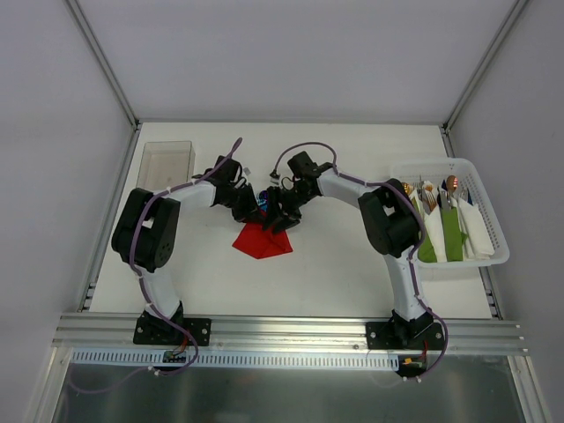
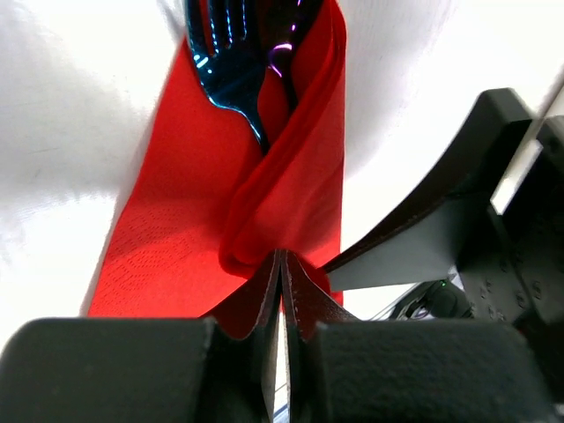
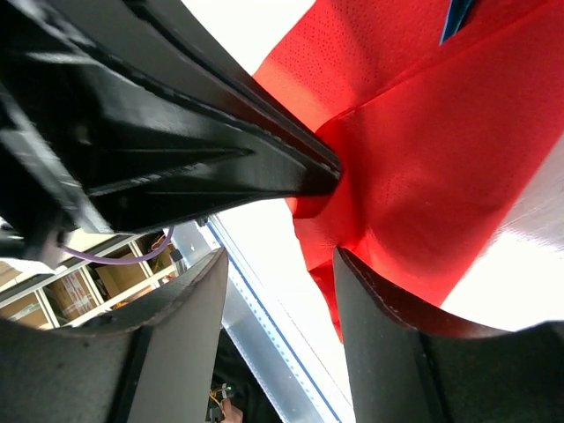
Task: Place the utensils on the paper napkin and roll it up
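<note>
The red paper napkin (image 1: 262,241) lies mid-table, its far part lifted and folded over. In the left wrist view the napkin (image 2: 159,238) wraps two shiny blue utensils, a fork (image 2: 227,62) and a second one (image 2: 284,40) half hidden in the fold. My left gripper (image 2: 280,257) is shut, pinching a fold of the napkin at its tips. My right gripper (image 3: 278,286) is open just beside it. Its right finger (image 3: 388,335) presses against the napkin (image 3: 441,167); the left finger stands free. From above, both grippers (image 1: 251,204) (image 1: 284,217) meet over the napkin's far edge.
A white basket (image 1: 496,253) at the right holds green napkin bundles (image 1: 452,233), white napkins and other utensils. A clear plastic box (image 1: 167,164) stands at the back left. A metal rail (image 1: 282,328) runs along the near edge.
</note>
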`<state>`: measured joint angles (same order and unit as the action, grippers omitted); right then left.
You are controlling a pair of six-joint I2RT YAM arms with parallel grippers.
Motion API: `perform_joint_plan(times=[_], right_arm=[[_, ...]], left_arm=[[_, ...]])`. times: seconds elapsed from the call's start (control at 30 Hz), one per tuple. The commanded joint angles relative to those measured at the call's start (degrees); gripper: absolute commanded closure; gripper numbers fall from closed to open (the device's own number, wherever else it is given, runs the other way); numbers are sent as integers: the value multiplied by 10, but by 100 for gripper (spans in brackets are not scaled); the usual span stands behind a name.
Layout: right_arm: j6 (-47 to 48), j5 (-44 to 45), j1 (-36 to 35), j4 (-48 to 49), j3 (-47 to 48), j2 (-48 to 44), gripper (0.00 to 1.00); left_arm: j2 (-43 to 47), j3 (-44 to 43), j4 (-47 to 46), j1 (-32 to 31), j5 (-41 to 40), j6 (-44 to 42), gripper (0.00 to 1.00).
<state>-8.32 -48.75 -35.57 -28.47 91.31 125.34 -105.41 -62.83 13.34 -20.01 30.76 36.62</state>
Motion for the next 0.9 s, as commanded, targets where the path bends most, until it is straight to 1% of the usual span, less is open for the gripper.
perform_joint_plan(times=[0.0, 0.03, 0.17, 0.37, 0.5, 0.87], right_arm=[[2, -16, -6, -11, 19, -1, 45], [2, -17, -7, -10, 19, -1, 44], [0, -26, -8, -11, 20, 1, 44], [0, -28, -15, -11, 19, 2, 43], [1, -28, -19, -11, 20, 10, 41], [0, -32, -19, -9, 29, 30, 40]], left_arm=[[50, 2, 10, 13, -17, -17, 97], [53, 1, 11, 17, -17, -19, 93], [58, -15, 13, 27, -9, -23, 88], [51, -28, 18, 27, 5, -25, 88], [40, -32, 17, 25, 34, -29, 88], [42, -9, 13, 16, 64, -47, 90]])
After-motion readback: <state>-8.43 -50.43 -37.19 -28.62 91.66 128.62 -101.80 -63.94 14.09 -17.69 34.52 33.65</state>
